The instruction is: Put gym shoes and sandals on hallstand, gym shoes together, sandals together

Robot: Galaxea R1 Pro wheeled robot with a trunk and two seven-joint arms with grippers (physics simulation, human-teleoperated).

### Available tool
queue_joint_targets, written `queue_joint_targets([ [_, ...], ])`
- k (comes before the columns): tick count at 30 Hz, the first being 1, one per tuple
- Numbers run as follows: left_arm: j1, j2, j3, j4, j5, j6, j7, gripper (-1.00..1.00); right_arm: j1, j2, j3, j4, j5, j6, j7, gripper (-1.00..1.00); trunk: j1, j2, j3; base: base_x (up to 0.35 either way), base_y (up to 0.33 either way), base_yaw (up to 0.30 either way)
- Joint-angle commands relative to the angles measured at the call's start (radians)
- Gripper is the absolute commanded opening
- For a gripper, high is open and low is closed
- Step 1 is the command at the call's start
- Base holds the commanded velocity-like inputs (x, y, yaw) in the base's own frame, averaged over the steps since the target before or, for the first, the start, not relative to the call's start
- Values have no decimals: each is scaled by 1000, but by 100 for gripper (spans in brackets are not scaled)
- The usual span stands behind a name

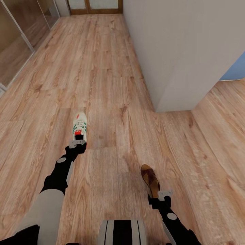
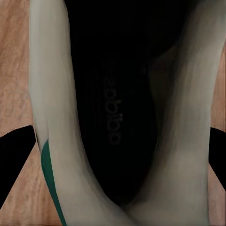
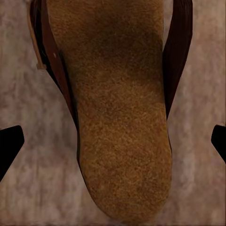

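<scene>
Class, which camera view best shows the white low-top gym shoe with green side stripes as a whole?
The head view: the whole white low-top gym shoe with green stripes lies at the left gripper. The left wrist view gives a close-up of its dark opening and collar.

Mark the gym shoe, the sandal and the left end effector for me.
gym shoe (image 1: 80, 126): head view, on its white laced upper.
sandal (image 1: 151, 177): head view, on the crossed brown straps.
left end effector (image 1: 78, 142): head view, between its fingertips, at the shoe's heel end.
</scene>
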Motion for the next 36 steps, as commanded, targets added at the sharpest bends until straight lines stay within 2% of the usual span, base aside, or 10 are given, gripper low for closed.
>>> queue_joint_targets([
  [1,-1,-1,6,-2,-8,4,-9,-100,0,0,3,1,10,-1,-8,100,0,-1,-6,0,0,0],
  [3,0,-1,6,-3,-8,4,-9,-100,0,0,3,1,10,0,-8,100,1,-1,-16,0,0,0],
  [10,7,0,6,-3,-8,3,-8,-100,0,0,3,1,10,-1,-8,100,1,-1,-19,0,0,0],
  [16,14,-1,6,-8,-9,0,-8,-100,0,0,3,1,10,-1,-8,100,4,-2,-45,0,0,0],
  [36,17,1,5,-19,-9,-6,-7,-100,0,0,3,1,10,-1,-9,100,4,-2,-50,27,0,0],
])
